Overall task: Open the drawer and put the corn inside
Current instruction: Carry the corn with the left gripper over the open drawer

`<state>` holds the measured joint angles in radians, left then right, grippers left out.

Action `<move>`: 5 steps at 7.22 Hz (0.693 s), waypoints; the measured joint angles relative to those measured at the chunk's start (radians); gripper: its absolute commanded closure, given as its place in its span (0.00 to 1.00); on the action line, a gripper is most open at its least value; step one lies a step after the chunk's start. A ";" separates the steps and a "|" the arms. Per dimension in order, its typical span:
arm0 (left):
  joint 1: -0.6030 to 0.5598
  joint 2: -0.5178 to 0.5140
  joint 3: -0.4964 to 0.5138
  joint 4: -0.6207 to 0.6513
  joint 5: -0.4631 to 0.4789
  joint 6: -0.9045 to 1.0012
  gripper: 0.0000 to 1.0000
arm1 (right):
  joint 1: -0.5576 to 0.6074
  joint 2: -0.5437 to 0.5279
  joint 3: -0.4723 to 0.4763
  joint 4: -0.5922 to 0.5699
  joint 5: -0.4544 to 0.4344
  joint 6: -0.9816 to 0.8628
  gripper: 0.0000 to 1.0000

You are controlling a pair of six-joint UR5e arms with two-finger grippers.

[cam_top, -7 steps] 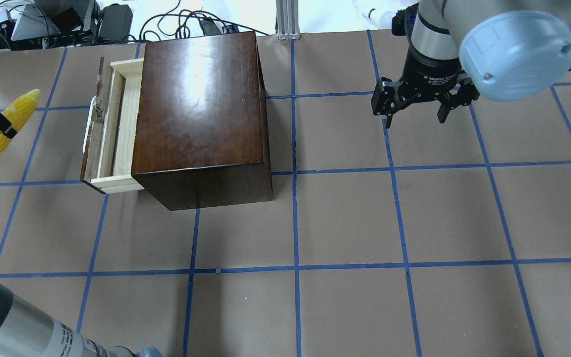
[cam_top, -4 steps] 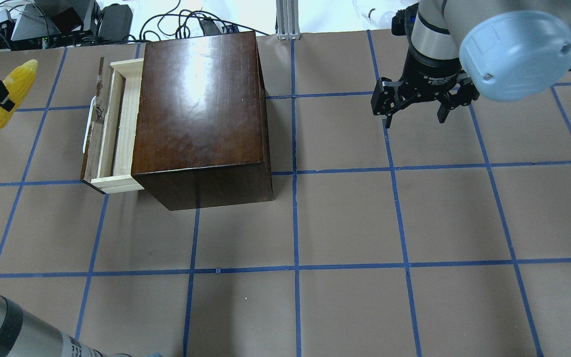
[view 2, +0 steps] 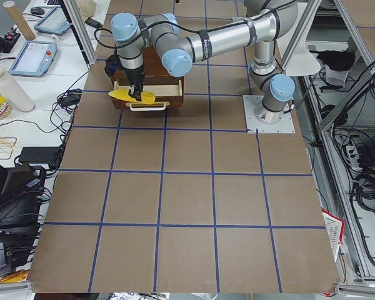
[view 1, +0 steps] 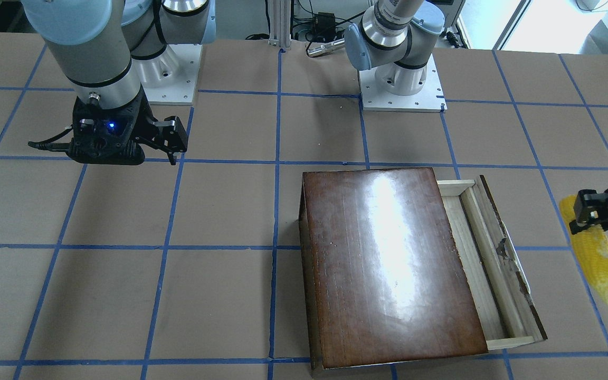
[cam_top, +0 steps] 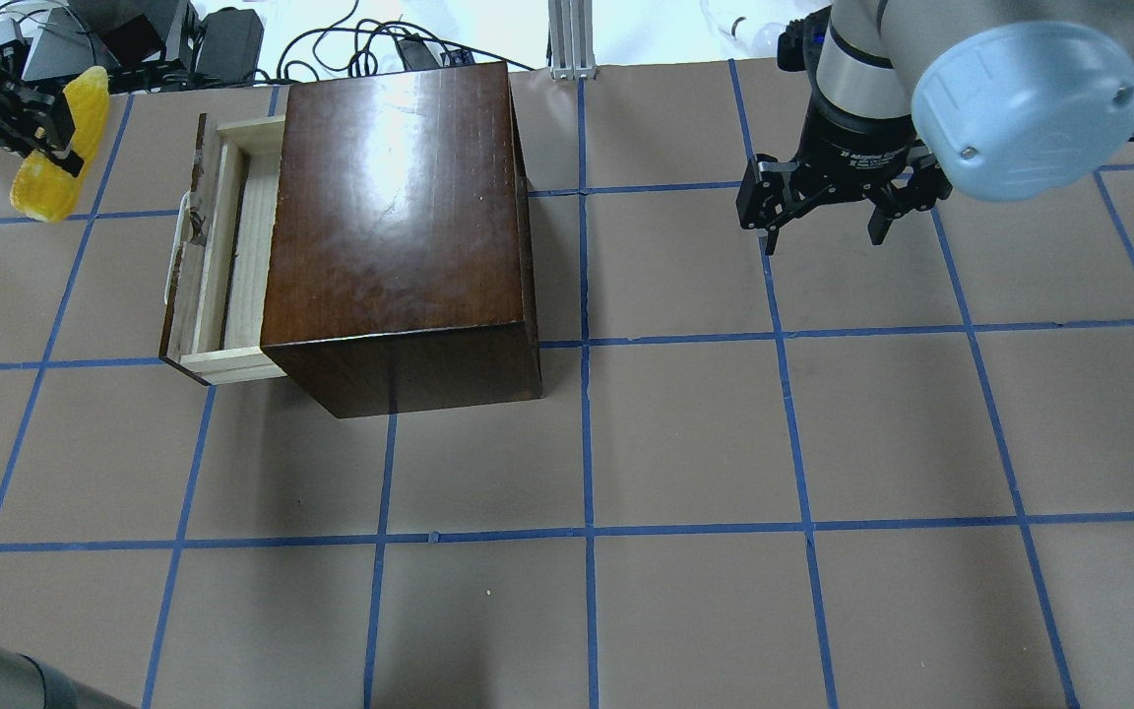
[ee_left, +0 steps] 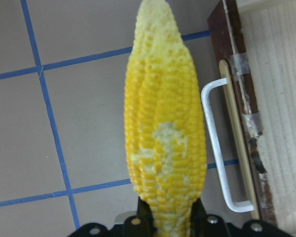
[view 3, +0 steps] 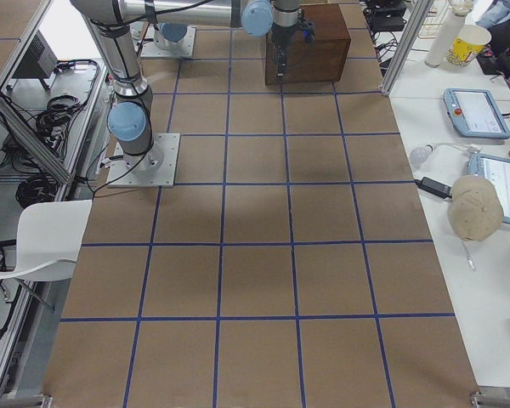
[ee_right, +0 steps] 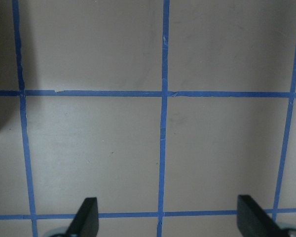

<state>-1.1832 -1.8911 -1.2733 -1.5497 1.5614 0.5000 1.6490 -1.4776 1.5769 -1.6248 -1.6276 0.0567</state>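
Front-facing: left gripper (view 1: pixel 588 215) clamped across the thick end of the corn (view 1: pixel 599 266). Cob is bright yellow and bumpy, tapering to a point. It sits out past the drawer (view 1: pixel 486 264), not touching it. Drawer is a shallow pale raw-wood tray, partly pulled out of a glossy dark-brown box (view 1: pixel 388 264). Front panel (view 1: pixel 512 269) is worn and chipped. Table (view 1: pixel 219 211) is matte brown paper with a blue tape grid.

Overhead: corn is beyond the front panel near the table's far-left corner, not over the tray. Right gripper (cam_top: pixel 823 234) has jaws spread with nothing in them, well to the right of the box.

Left side view: cob lies roughly level in front of the drawer's face.

Right side view: too small for jaw detail.

Left wrist: kernel rows with pale scuffed patches. Handle (ee_left: pixel 214 148) is a thin white wire loop beside the cob.

Right wrist: black fingertips (ee_right: pixel 86 217) wide apart, only taped paper between.
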 measured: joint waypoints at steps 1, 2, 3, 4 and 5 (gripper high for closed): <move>-0.042 0.007 -0.003 -0.022 -0.002 -0.058 1.00 | 0.000 0.000 0.000 0.000 0.000 0.000 0.00; -0.078 0.004 -0.008 -0.032 -0.013 -0.101 1.00 | 0.000 0.000 0.000 0.000 0.000 0.000 0.00; -0.098 -0.003 -0.023 -0.035 -0.034 -0.128 1.00 | 0.000 0.000 0.000 0.000 0.001 0.000 0.00; -0.105 -0.009 -0.048 -0.031 -0.049 -0.135 1.00 | 0.000 0.000 0.000 0.000 0.000 0.000 0.00; -0.108 -0.018 -0.072 -0.019 -0.055 -0.136 1.00 | 0.000 0.000 0.000 0.000 0.000 0.000 0.00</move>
<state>-1.2908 -1.9090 -1.3451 -1.5688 1.5061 0.3640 1.6490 -1.4772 1.5769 -1.6245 -1.6278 0.0568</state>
